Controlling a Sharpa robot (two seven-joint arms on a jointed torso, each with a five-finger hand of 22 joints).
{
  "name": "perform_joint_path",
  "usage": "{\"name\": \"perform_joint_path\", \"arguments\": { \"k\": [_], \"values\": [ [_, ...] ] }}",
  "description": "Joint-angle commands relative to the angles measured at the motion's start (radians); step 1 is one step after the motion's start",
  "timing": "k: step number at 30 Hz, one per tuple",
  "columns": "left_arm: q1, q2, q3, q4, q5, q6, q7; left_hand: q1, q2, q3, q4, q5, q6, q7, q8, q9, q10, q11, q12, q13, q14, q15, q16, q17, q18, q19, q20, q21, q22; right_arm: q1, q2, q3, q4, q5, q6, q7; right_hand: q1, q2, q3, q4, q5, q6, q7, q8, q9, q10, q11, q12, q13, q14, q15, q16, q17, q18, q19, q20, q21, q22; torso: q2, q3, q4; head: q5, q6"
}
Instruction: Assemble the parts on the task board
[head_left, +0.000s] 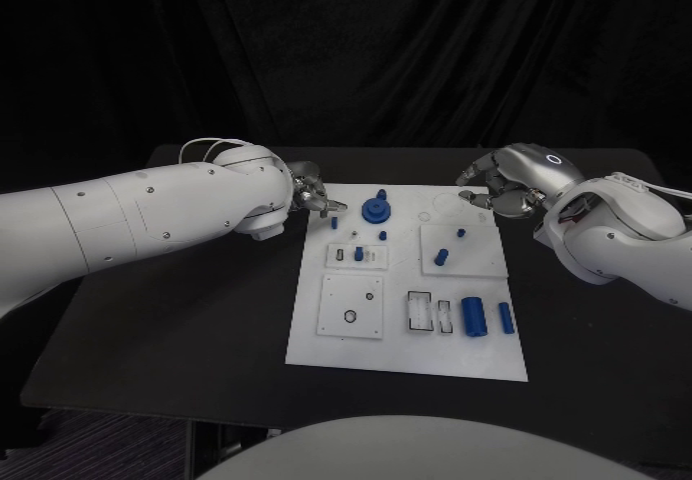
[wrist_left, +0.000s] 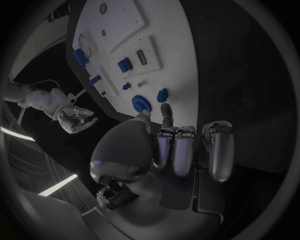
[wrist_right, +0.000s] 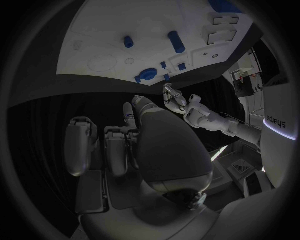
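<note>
The white task board (head_left: 320, 330) lies in the middle of the black table. On its far part stands a round blue disc part (head_left: 378, 208), with small blue pegs (head_left: 359, 254) nearby and two blue cylinders (head_left: 473, 316) at the near right. My left hand (head_left: 312, 195) hovers at the board's far left corner, fingers loosely bent and holding nothing; the left wrist view has this hand (wrist_left: 181, 145) just short of the disc (wrist_left: 142, 103). My right hand (head_left: 499, 186) hangs over the far right corner, also holding nothing; its fingers (wrist_right: 115, 150) are off the board (wrist_right: 94, 30).
White raised blocks (head_left: 352, 305) with holes and slots sit on the board. Black tabletop (head_left: 173, 330) spreads to both sides of it. A dark curtain closes off the back.
</note>
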Motion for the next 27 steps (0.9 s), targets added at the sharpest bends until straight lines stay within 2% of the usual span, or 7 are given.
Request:
{"name": "perform_joint_path", "arguments": {
  "k": [1,10,22,27],
  "values": [
    [-0.005,0.004,0.001,-0.003,0.004,0.055,-0.005,0.004,0.001,0.0,-0.005,0.007,-0.009,0.003,-0.003,0.001,0.104,-0.003,0.003,0.263,0.107,-0.002,0.003,0.263,-0.009,0.019,-0.006,-0.004,0.177,-0.002,-0.001,0.001,0.002,-0.006,-0.005,-0.008,-0.001,0.006,0.002,0.002,0.005,-0.002,0.003,-0.005,-0.001,0.104,0.007,0.003,0.263,0.107,0.005,0.003,0.263,0.007,0.004,0.008,-0.004,0.202,-0.001,0.0011,-0.0015,0.003,0.0],
    [-0.014,0.012,0.001,-0.013,0.004,0.067,-0.01,0.007,0.004,0.001,-0.006,0.012,-0.013,0.004,-0.007,0.0,0.104,-0.002,0.003,0.263,0.107,-0.001,0.003,0.263,-0.008,0.016,-0.005,-0.007,0.175,-0.002,-0.002,0.001,0.004,-0.006,-0.004,-0.008,-0.001,0.007,0.002,0.003,0.006,-0.002,0.003,-0.005,-0.002,0.104,0.007,0.003,0.263,0.107,0.005,0.003,0.263,0.007,0.004,0.008,-0.004,0.202,-0.001,0.0026,0.0005,-0.001,0.0],
    [-0.02,0.026,0.001,-0.032,0.004,0.062,0.0,0.016,0.009,0.005,-0.009,0.023,-0.019,0.006,-0.015,-0.001,0.104,0.0,0.003,0.263,0.107,0.001,0.003,0.263,-0.007,0.013,-0.004,-0.011,0.174,-0.002,-0.003,0.001,0.004,-0.006,-0.005,-0.008,-0.001,0.007,0.002,0.003,0.006,-0.002,0.003,-0.005,-0.002,0.104,0.007,0.003,0.263,0.107,0.005,0.003,0.263,0.007,0.004,0.008,-0.004,0.202,-0.001,0.0018,-0.0004,-0.003,0.0],
    [-0.022,0.03,0.001,-0.038,0.004,0.059,0.006,0.019,0.012,0.004,-0.008,0.025,-0.031,0.011,-0.029,-0.005,0.104,0.003,0.003,0.263,0.107,0.004,0.003,0.263,-0.007,0.011,-0.001,-0.014,0.173,-0.002,-0.002,0.001,0.004,-0.006,-0.004,-0.008,-0.001,0.007,0.002,0.003,0.006,-0.002,0.003,-0.005,-0.002,0.104,0.007,0.003,0.263,0.107,0.005,0.003,0.263,0.007,0.004,0.008,-0.004,0.202,-0.002,0.0019,-0.0006,-0.004,0.0]
  ]
}}
